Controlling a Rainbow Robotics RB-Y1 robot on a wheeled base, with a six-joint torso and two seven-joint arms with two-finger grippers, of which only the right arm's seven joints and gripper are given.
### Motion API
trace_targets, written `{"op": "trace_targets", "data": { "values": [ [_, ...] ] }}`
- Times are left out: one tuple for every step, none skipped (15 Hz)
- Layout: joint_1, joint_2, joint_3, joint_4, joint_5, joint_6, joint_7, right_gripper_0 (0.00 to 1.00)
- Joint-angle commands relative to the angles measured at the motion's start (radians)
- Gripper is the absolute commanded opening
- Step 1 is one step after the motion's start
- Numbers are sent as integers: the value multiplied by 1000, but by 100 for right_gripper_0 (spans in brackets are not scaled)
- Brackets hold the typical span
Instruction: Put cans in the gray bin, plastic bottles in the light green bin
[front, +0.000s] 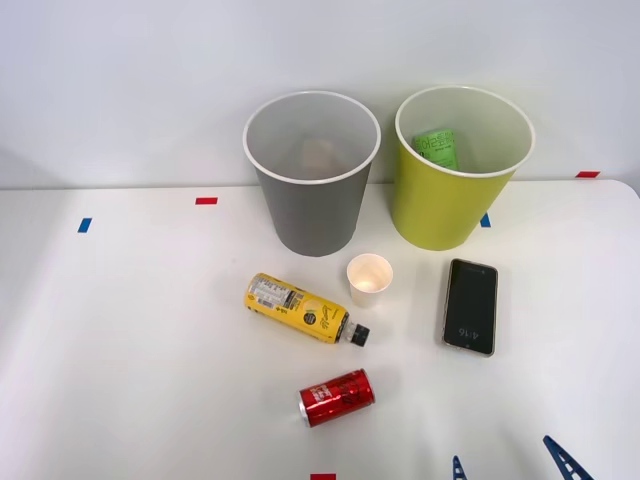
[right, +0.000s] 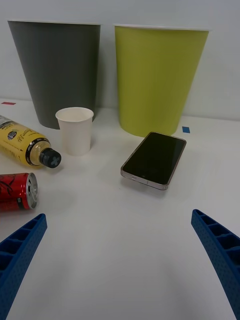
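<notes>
Short red metal can (front: 337, 397) lies on its side near the yellow black-capped plastic bottle (front: 300, 309), well short of the round gray plastic bin (front: 312, 175), so the empty, wide-open blue-fingered right gripper (right: 120, 260) probably reaches left for it first (nothing grabbed yet).

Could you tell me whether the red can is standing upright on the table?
No, the red can lies on its side on the table, in front of the yellow bottle, which is also lying down.
</notes>
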Motion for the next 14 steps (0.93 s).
{"op": "trace_targets", "data": {
  "values": [
    [0,0,0,0,0,0,0,100],
    [0,0,0,0,0,0,0,100],
    [0,0,0,0,0,0,0,100],
    [0,0,0,0,0,0,0,100],
    [0,0,0,0,0,0,0,100],
    [0,0,0,0,0,0,0,100],
    [0,0,0,0,0,0,0,100],
    [0,0,0,0,0,0,0,100],
    [0,0,0,0,0,0,0,100],
    [0,0,0,0,0,0,0,100],
    [0,0,0,0,0,0,0,100],
    [0,0,0,0,0,0,0,100],
    [0,0,0,0,0,0,0,100],
    [0,0,0,0,0,0,0,100]
  ]
}}
